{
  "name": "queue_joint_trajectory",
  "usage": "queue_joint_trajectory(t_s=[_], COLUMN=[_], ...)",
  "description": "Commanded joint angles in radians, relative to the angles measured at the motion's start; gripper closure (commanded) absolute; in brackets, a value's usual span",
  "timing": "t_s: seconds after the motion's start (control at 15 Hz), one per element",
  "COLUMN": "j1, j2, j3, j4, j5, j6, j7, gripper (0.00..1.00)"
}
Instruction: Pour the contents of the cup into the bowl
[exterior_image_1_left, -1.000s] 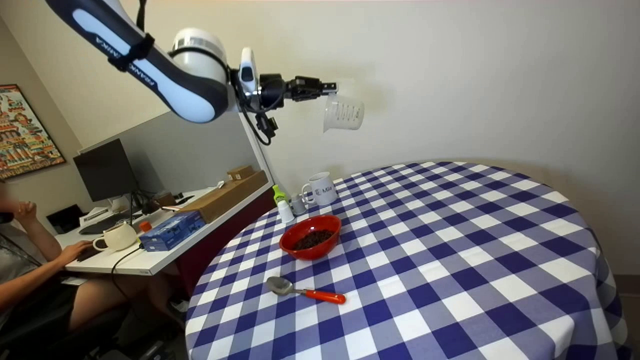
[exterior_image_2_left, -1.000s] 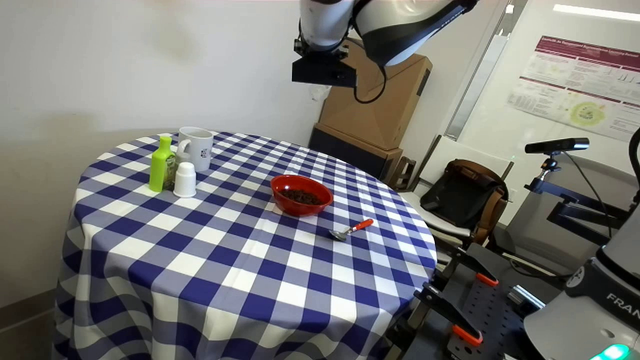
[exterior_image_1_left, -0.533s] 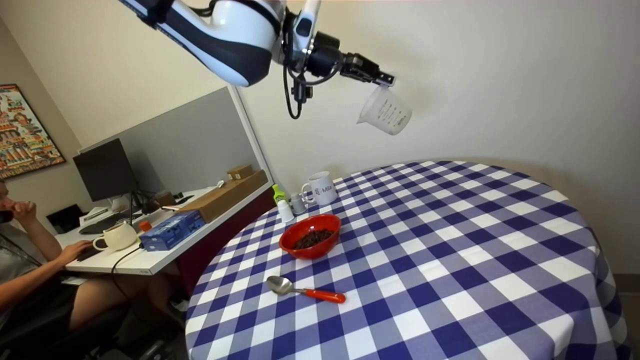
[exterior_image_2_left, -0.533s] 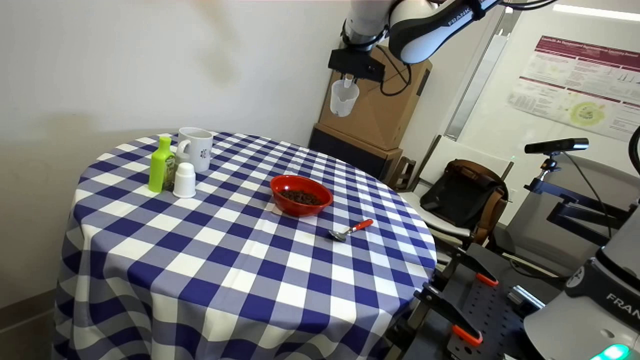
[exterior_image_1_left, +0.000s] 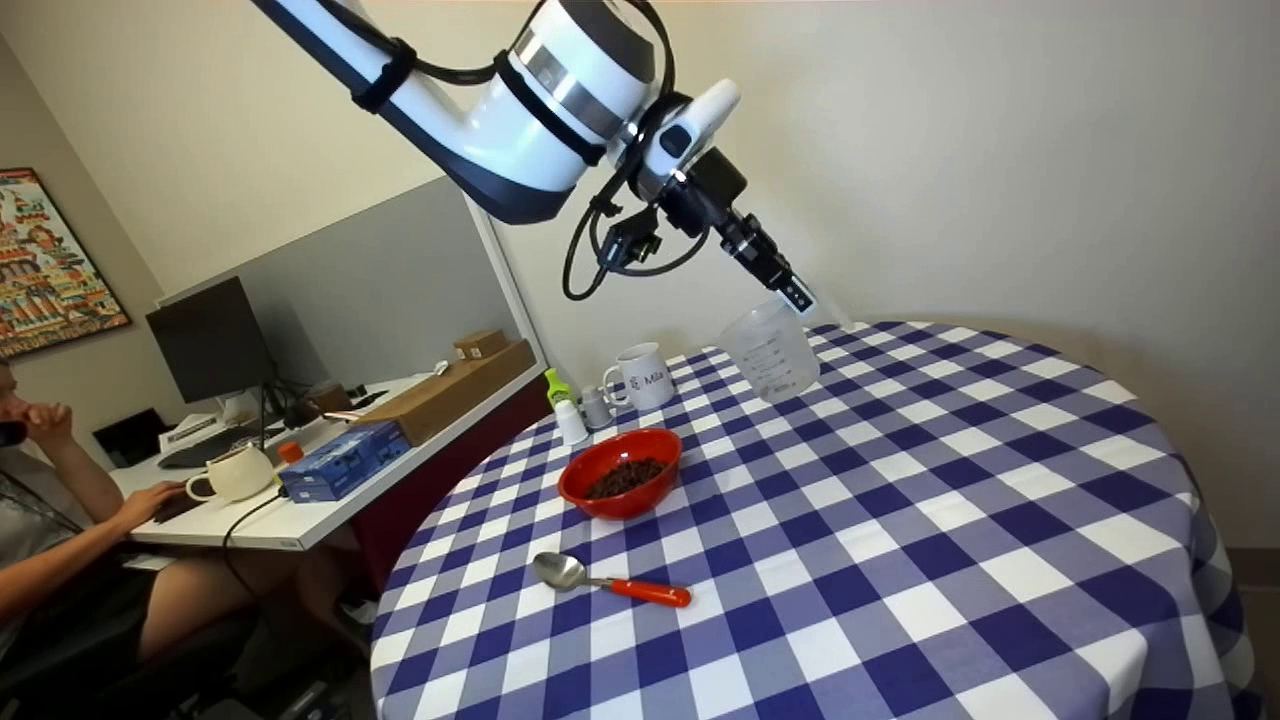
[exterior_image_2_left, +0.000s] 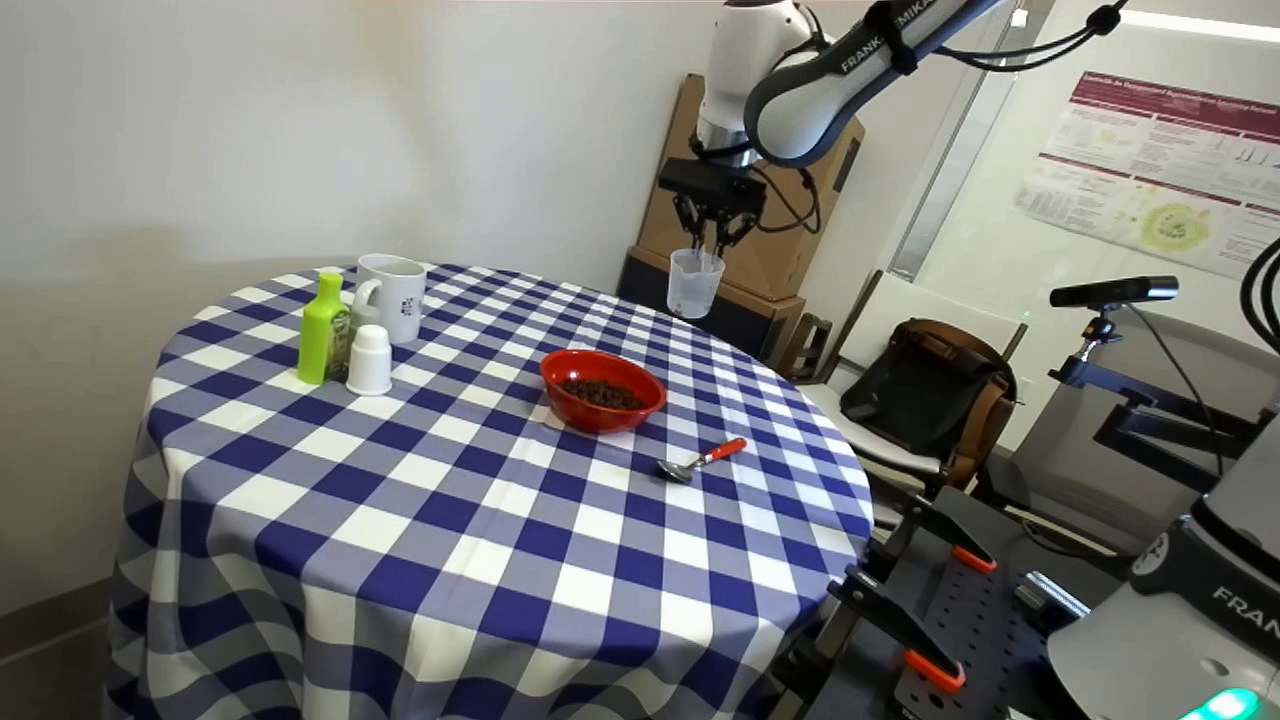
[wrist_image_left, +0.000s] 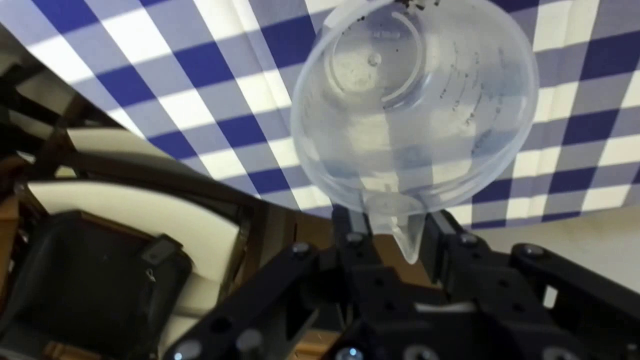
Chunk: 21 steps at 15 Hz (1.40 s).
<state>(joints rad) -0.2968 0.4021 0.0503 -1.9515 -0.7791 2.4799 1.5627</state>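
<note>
"What have you got up there?"

"The cup (exterior_image_1_left: 770, 352) — clear, with measuring marks on its side. I hold it raised off the tabletop (exterior_image_2_left: 480, 560), tilted, its mouth uppermost."

"How, exactly?"

"My end effector (wrist_image_left: 396, 222) is gripping it at the rim. My fingers (wrist_image_left: 354, 236) stand on either side of a see-through piece whose full shape I can't make out."

"Anything in it?"

"Dark specks (wrist_image_left: 419, 6) show within its outline near the top of my wrist view. Whether all are inside, or some lie behind, I can't tell."

"And the bowl (exterior_image_1_left: 622, 508)?"

"Bright red and glossy, resting on the tabletop, apart from the cup in both exterior views. Dark crumbs (exterior_image_1_left: 627, 478) lie inside it."

"What's around it?"

"The spoon (exterior_image_1_left: 635, 589) lies near it, metal with a red-orange handle. In an exterior view a green bottle (exterior_image_2_left: 320, 330), a small white shaker (exterior_image_2_left: 370, 362) and a white mug (exterior_image_2_left: 400, 300) stand in a close group, farther from the bowl than the spoon. Blue-and-white checks cover the tabletop."

"And past its edge?"

"In an exterior view a black bag (exterior_image_2_left: 905, 390) rests on a chair (exterior_image_2_left: 905, 300), and a cardboard box (exterior_image_2_left: 770, 262) stands behind me. Also in an exterior view, a person (exterior_image_1_left: 75, 546) sits at a white desk (exterior_image_1_left: 310, 525) — a blue box (exterior_image_1_left: 345, 465) on it."
</note>
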Motion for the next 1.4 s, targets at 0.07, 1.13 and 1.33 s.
queue_joint_trajectory(t_s=[0.07,1.13,1.33], j1=[-0.063,0.208,0.24], j2=[0.081,0.182,0.205], j3=[0.052,-0.354,-0.378], j4=[0.032,0.026,0.018], j5=[0.257,0.631,0.621], j6=[-0.059,-0.061,-0.024], j7=[-0.051,-0.042,-0.012], gripper=[0.9,0.9,0.9])
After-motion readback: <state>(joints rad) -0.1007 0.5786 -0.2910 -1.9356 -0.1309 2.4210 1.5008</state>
